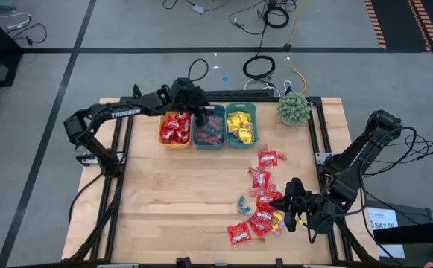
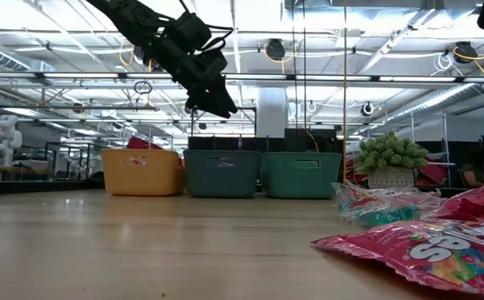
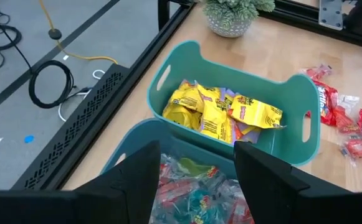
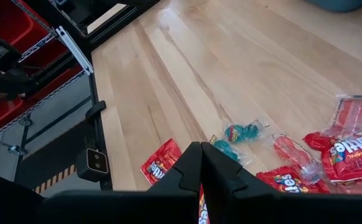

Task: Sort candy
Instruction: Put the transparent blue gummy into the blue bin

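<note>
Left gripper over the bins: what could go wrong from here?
The left gripper hangs open over the middle bin, right beside the yellow packets' bin; a released piece could bounce across. The right gripper, shut among the loose red packets, might catch two sweets or push neighbours toward the table edge.

Three plastic bins stand in a row at the table's twelve o'clock edge: one orange bin [image 1: 175, 130] and two teal ones, the middle bin [image 1: 209, 128] and the right bin [image 1: 241, 125]. One green spiky potted plant [image 1: 294, 109] sits at their three o'clock. Two dark robot arms are in view. Roughly ten shiny red candy packets [image 1: 269, 158] lie loose toward five o'clock, with about three small blue-wrapped pieces [image 1: 243, 201]; an exact tally cannot be told.
</note>
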### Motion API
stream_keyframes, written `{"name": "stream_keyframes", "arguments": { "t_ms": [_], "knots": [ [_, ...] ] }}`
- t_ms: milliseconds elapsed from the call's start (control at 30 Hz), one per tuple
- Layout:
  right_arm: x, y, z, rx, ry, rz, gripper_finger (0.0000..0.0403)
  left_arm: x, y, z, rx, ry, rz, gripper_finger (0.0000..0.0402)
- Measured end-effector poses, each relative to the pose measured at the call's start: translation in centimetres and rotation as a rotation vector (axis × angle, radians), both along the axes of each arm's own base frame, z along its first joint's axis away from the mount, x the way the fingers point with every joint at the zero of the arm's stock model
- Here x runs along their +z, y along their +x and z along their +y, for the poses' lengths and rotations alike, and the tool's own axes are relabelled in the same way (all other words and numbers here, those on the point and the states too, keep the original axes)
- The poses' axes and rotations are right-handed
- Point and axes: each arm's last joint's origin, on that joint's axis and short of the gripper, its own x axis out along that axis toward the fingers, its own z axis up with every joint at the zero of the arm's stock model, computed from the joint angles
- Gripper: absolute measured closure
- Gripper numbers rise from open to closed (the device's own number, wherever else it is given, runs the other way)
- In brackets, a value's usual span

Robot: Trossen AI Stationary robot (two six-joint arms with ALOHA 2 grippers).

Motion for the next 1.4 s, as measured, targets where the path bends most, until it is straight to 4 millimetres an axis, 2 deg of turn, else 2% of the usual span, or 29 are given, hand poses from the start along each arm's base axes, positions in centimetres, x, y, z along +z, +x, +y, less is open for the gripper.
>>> {"name": "stream_keyframes", "arguments": {
  "t_ms": [100,200,433,667,767,933,1133,1233,1400],
  "knots": [
    [0.0,0.0,0.0,0.002,0.001,0.001,0.0403,0.0,0.3,-0.6,-0.027,0.002,-0.002,0.0189],
    [0.0,0.0,0.1,0.015,0.009,0.012,0.0403,0.3,1.3,-2.0,-0.122,0.009,-0.042,0.0189],
    [-0.1,-0.1,0.2,0.047,0.013,0.03,0.0403,1.2,4.1,-8.1,-0.352,0.099,-0.138,0.019],
    [0.0,-0.1,0.4,0.117,0.014,0.05,0.0403,1.0,5.7,-13.7,-0.486,0.104,-0.164,0.019],
    [0.0,-0.1,0.6,0.158,0.023,0.064,0.0403,-0.2,6.5,-15.7,-0.505,0.115,-0.132,0.019],
    [-0.1,-0.3,0.9,0.217,0.041,0.097,0.0403,-3.6,8.4,-18.7,-0.547,0.068,-0.094,0.019],
    [0.0,-1.1,1.6,0.287,0.011,0.092,0.0403,-7.3,10.9,-21.7,-0.527,-0.059,-0.207,0.019],
    [0.0,-1.7,2.1,0.314,0.017,0.09,0.0403,-8.9,11.7,-22.8,-0.533,-0.068,-0.238,0.019],
    [0.0,-2.8,3.0,0.367,0.025,0.084,0.0403,-12.4,12.0,-24.7,-0.518,-0.097,-0.178,0.019]
  ]
}}
